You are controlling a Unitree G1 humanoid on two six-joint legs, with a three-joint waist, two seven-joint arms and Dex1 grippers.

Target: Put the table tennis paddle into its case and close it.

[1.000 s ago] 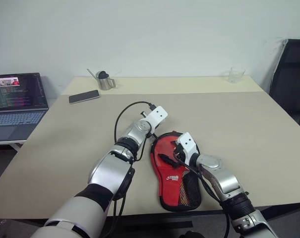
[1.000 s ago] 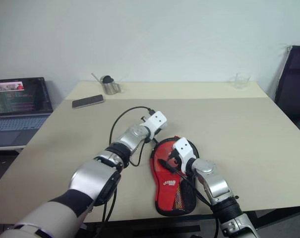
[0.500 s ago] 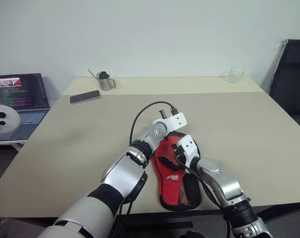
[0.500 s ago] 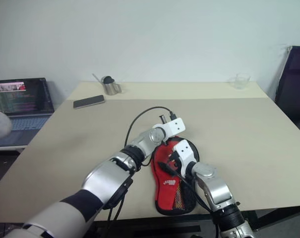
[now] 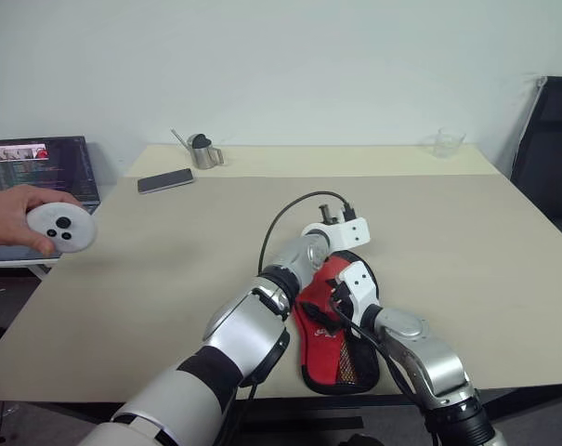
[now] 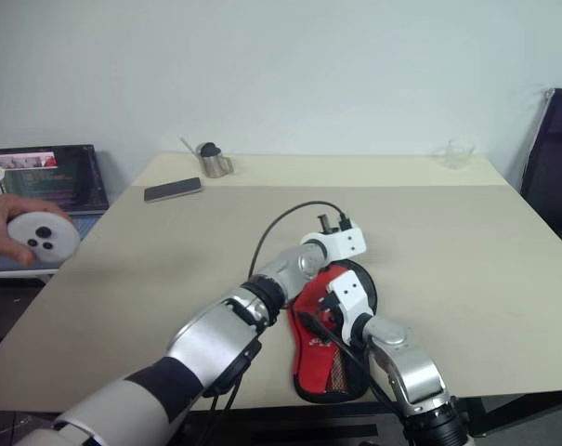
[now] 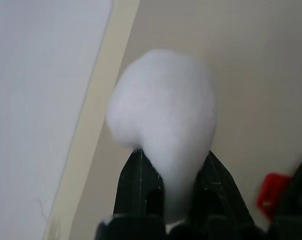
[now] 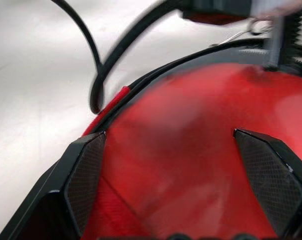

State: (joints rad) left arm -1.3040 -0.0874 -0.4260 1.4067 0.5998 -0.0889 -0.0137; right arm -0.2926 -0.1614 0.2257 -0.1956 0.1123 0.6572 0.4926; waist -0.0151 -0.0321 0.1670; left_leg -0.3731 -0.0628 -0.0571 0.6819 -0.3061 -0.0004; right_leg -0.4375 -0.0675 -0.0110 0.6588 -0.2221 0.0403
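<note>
Left gripper [image 7: 176,197] pinches the white pom-pom [image 7: 163,127] above the case's [image 5: 332,321] far edge. Right gripper [image 8: 178,170] spread wide, the red case between its fingers [image 8: 83,175].

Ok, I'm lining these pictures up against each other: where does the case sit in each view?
Left eye view: the case lies lower centre, at the table's near edge.
Right eye view: same spot, lower centre.
Left wrist view: a red scrap, probably the case, beyond the pinched white pom-pom pull.
Right wrist view: its red face, close up.
Shared landmark: the beige table.
</note>
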